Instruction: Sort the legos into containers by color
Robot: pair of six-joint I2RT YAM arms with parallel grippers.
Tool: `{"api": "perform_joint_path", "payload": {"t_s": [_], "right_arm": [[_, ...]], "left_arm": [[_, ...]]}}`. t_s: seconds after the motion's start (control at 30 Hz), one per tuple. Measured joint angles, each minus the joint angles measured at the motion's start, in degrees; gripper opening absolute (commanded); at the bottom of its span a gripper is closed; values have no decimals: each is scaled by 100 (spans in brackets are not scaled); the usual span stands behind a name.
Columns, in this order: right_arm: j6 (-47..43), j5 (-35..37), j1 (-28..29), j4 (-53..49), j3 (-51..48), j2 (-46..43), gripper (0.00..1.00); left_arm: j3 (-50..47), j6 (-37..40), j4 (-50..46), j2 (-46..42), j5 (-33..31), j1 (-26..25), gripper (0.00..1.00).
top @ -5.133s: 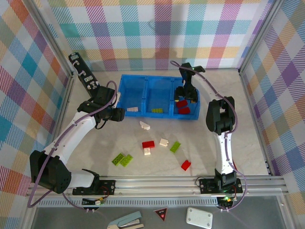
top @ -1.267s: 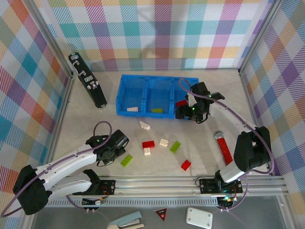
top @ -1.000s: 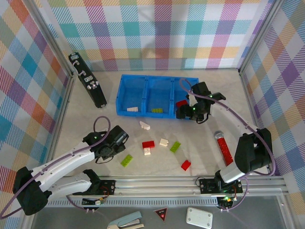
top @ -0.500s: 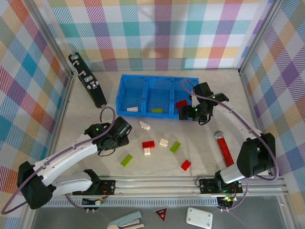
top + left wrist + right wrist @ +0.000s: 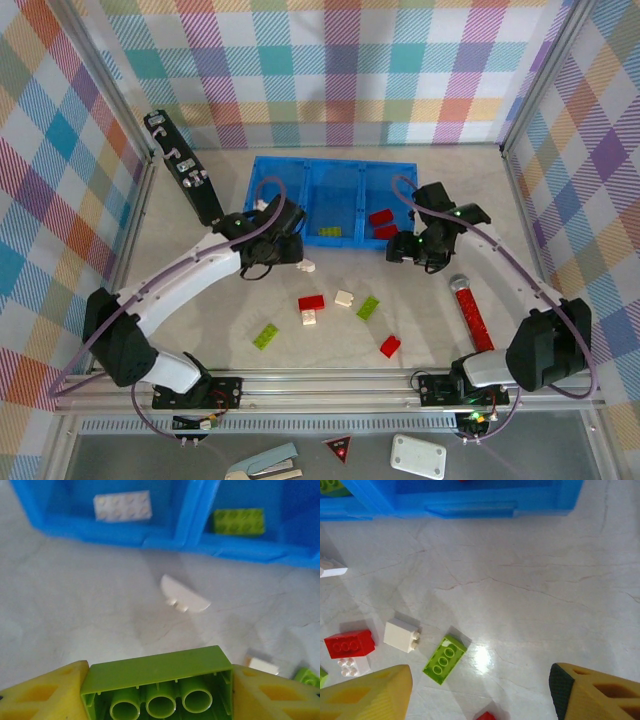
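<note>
Edge of blue tray [image 5: 470,506] at top, lime brick [image 5: 445,659], white brick [image 5: 401,635], red brick [image 5: 349,643], right end effector [image 5: 480,677] spread wide

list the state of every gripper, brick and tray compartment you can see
left gripper, shut on lime brick
right gripper, open, empty
tray, upright, bricks in all three compartments
white brick, lying in left compartment
green brick, lying in middle compartment
red bricks, two lying in right compartment
loose bricks, unsorted, lying outside the tray
red strip, lying flat, untouched
</note>
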Motion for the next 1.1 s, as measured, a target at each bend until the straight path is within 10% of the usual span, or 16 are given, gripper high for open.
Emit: {"api": "perform_joint_path", "payload": {"t_s": [0.6,1.1], "right_arm": [[544,728,0,-1088,-9,-1001,74],[649,835,0,-1388,-138,-1263,74]], "left_arm": [[3519,1770,42,3348,876,275,63],[5224,2503,-262,5320,385,315,63]]}}
